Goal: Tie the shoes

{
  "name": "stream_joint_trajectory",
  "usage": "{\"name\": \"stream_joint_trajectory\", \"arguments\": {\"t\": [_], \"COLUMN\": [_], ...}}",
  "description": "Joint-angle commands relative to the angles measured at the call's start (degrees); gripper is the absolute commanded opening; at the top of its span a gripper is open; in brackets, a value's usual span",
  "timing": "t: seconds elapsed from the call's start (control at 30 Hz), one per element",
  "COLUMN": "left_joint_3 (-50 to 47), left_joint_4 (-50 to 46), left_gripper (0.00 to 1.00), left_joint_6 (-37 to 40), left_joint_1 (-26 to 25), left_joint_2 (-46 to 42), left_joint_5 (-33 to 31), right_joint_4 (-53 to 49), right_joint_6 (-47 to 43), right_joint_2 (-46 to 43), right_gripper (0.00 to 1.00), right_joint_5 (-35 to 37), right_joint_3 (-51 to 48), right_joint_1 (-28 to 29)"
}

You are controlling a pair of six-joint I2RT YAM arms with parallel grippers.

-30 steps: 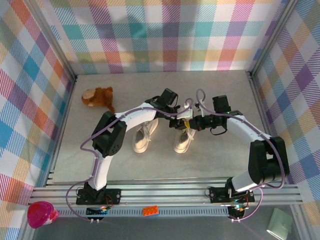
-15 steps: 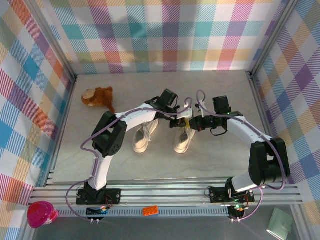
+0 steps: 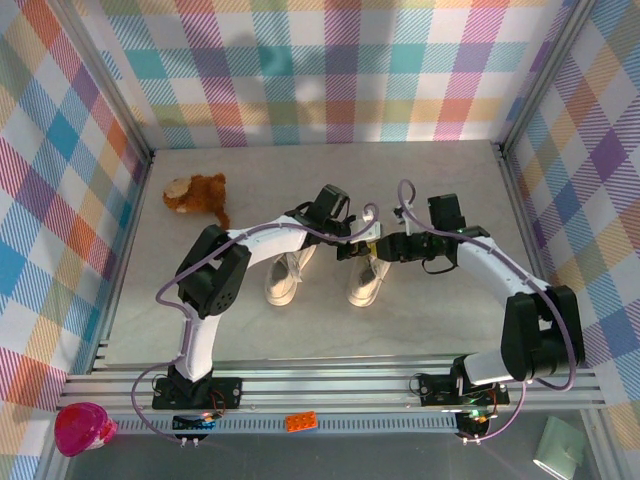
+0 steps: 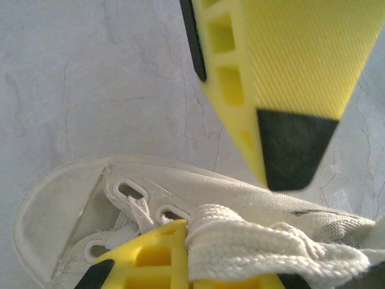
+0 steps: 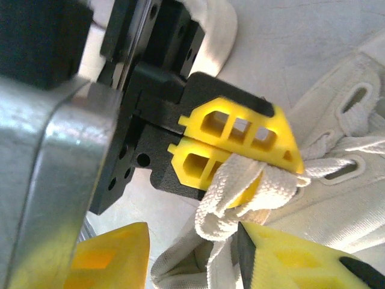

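L gripper (image 5: 290,160) pinches lace (image 5: 240,189), R gripper (image 5: 195,256) spread.

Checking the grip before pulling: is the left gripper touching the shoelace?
Touching. The right wrist view shows the left gripper, jaws shut, pinching the white lace.

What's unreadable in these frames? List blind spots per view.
Top view: left pincer and right pincer cover the lacing of the shoe; too small anyway.
Left wrist: lace runs off the bottom edge; clamp point cut off.
Right wrist: bunched lace hides any knot; right pincer fingers cut by the bottom edge.
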Motion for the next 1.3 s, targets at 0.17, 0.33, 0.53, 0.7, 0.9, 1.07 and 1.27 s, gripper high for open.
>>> {"name": "stream_joint_trajectory", "arguments": {"t": [0.17,0.33,0.53,0.7,0.9,1.07,1.27], "left_joint_3": [-1.55,-1.74,-1.68,-1.38,-1.3,-1.04,-0.07], "left_joint_4": [0.53,0.71,0.7,0.67,0.45,0.2,-0.36], "left_gripper": [0.0,0.0,0.0,0.0,0.0,0.0,0.0], "left_joint_6": [1.93,1.95,2.11,2.04,2.08,2.07,1.97], "left_joint_1": [-0.98,-0.98,-1.04,-1.03,-1.03,-0.96,-1.2], "left_joint_2": [-1.85,-2.07,-2.15,-2.19,-1.95,-1.85,-1.33], "left_joint_5": [0.1,0.37,0.37,0.46,0.46,0.37,0.64], "right_joint_4": [3.23,7.63,10.11,12.03,14.26,15.06,16.39], "right_joint_6": [12.15,16.78,18.36,19.02,20.18,20.43,21.62], "right_joint_2": [-0.08,2.26,4.94,6.99,9.19,9.5,11.35], "right_gripper": [0.44,0.39,0.39,0.4,0.41,0.43,0.43], "right_joint_5": [3.46,3.2,1.71,-0.16,-2.28,-3.56,-5.23], "right_joint_3": [-1.21,-3.2,-2.92,-3.12,-3.23,-3.16,-2.96], "right_joint_1": [-2.81,-2.81,-2.83,-2.81,-2.72,-2.63,-2.04]}}
